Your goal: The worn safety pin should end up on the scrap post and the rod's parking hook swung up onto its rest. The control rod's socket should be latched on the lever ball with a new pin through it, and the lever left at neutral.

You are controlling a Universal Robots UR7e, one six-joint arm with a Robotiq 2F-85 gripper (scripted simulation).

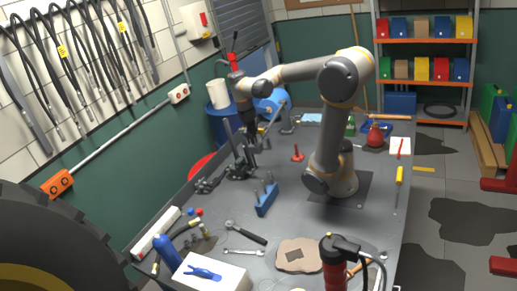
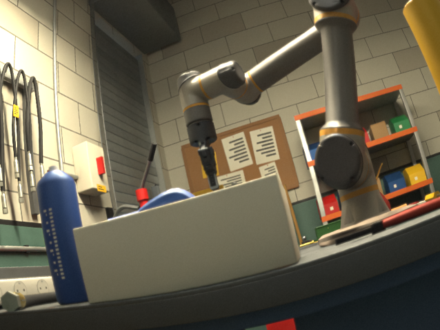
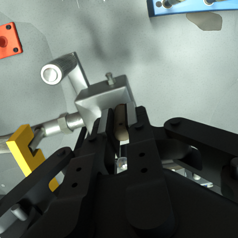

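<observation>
At the bench's back left, the control rod's grey socket block (image 3: 103, 98) sits at the lever, its threaded rod (image 3: 57, 125) running off to one side. My gripper (image 3: 119, 117) stands closed on the worn safety pin (image 3: 120, 123), a tan pin at the socket's near face. A yellow parking hook (image 3: 23, 147) clasps the rod beside the socket. A knurled handle (image 3: 56, 71) sticks out past the block. The red scrap post (image 1: 297, 153) stands mid-bench. A blue pin rack (image 1: 266, 197) holds new pins. In the second side camera a white box hides the fingertips (image 2: 213, 185).
The bench's left edge runs close beside the lever stand (image 1: 242, 159). A white box (image 1: 210, 275), a blue bottle (image 1: 166, 251), a ratchet (image 1: 244, 231) and a wrench lie at the near end. The arm's base (image 1: 331, 178) stands mid-bench.
</observation>
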